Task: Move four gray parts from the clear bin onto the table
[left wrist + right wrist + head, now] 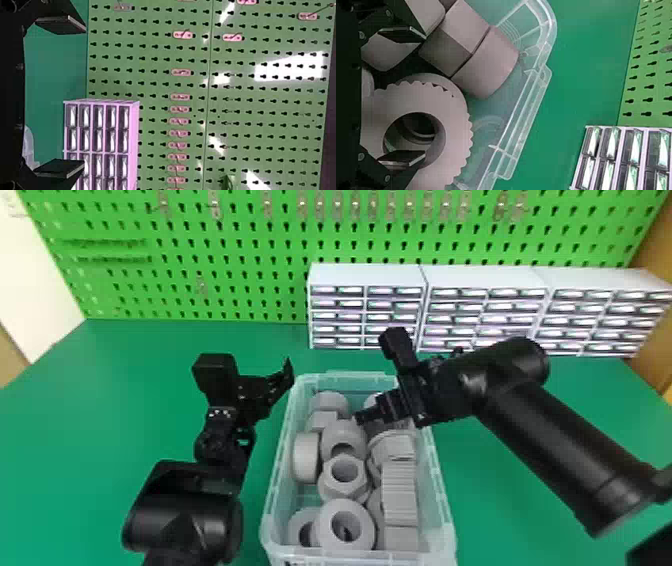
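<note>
"Where are the gray parts [337, 432]?"

"Jumbled together inside the clear bin [345, 377], on the green table [75, 415]. Near the bin's close end I see a thick ring [362, 515], with a ribbed cylinder [398, 495] to its right. A hex-collared fitting [352, 492] sits around the bin's middle, open end up."

"And your right gripper [362, 417]?"

"I have it over the far right part of the bin, reaching in from the bin's right side. My right wrist view shows its fingers [403, 158] spread well apart and clutching nothing. One is above the hole of a toothed ring [457, 118] in the bin; the other is above a neighboring fitting."

"The left one?"

"My left gripper [285, 377] is by the bin's far left corner. It's released too, its two fingers [63, 168] parted with nothing between them."

"What's around the bin?"

"Gray-white drawer cabinets [367, 275] stand behind it, towards its right, and a green pegboard [225, 230] rises behind those."
</note>
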